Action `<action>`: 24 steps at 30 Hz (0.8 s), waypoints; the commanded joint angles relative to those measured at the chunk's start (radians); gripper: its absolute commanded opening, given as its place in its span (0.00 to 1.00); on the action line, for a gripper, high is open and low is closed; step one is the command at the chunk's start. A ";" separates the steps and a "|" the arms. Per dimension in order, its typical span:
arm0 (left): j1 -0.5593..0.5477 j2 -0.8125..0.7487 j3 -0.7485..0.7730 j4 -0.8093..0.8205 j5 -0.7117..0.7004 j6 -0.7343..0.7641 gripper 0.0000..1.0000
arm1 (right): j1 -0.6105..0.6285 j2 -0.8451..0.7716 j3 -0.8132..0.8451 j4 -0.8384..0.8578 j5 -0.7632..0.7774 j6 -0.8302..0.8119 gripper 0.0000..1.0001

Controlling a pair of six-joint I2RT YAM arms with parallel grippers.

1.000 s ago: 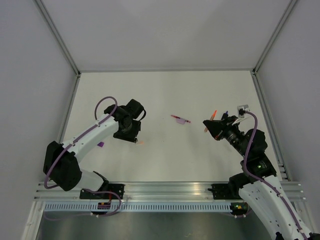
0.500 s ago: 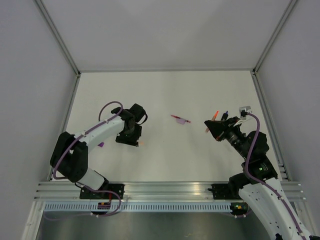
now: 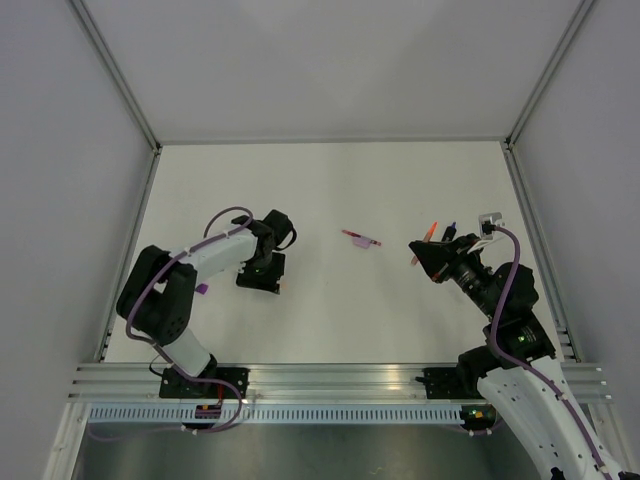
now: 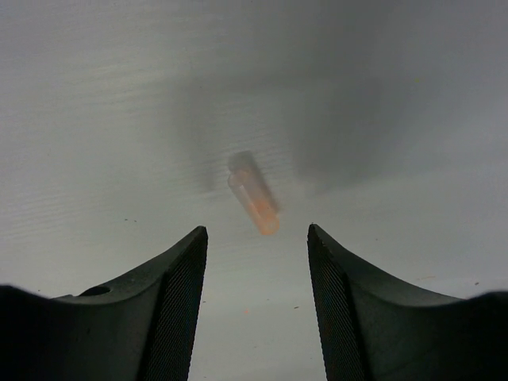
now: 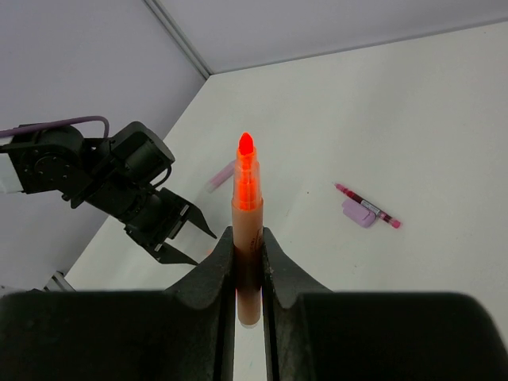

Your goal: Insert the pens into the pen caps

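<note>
White table (image 3: 330, 190) and grey walls (image 3: 300, 60) from up top; got the left end effector (image 3: 258, 280) at the left, with a purple cap (image 3: 201, 289) lying off to its left; pink pen (image 3: 360, 238) mid-table; right end effector (image 3: 420, 250) at the right, clamped on the orange pen (image 3: 424, 243). Over to the left wrist: fingers (image 4: 171, 309) spread fairly wide, gripping nothing; orange cap (image 4: 254, 202) flat on the table just ahead of the tips, roughly centred between them, a bit blurry. Right wrist: orange pen (image 5: 247, 214) pinched tight, bare tip pointing up; pink pen (image 5: 367, 205) lying against a lilac cap (image 5: 359, 213), well apart from the other arm.
</note>
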 commanded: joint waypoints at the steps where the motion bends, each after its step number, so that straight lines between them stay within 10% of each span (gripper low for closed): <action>1: 0.020 0.045 -0.007 0.031 0.039 -0.219 0.58 | -0.003 -0.009 -0.001 0.010 0.009 -0.007 0.00; 14: 0.024 0.102 -0.019 0.011 0.065 -0.231 0.40 | -0.003 -0.012 -0.005 0.014 0.000 0.001 0.00; 24: 0.024 0.052 -0.074 0.019 0.005 -0.216 0.02 | -0.003 0.032 -0.012 0.056 -0.058 0.012 0.00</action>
